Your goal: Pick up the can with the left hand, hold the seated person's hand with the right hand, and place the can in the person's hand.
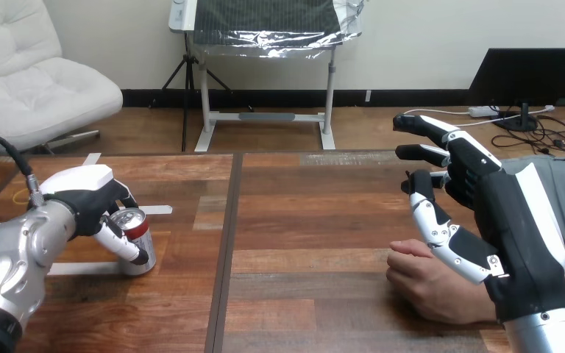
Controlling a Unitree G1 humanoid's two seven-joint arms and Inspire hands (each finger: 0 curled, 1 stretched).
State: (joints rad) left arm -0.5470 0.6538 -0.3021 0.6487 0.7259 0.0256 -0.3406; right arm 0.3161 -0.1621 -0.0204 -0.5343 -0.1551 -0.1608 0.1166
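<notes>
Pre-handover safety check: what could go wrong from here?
1. The left hand curls round the can from one side while it stands on the table; it may slip or tip when lifted.
2. The right hand hangs open over the person's hand, not holding it; closing down could pinch it.
3. The person's hand lies loosely curled, so the can may find no open palm.

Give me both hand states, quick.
Left hand: half open round the can.
Right hand: open, over the person's hand, fingers not curled round it.
</notes>
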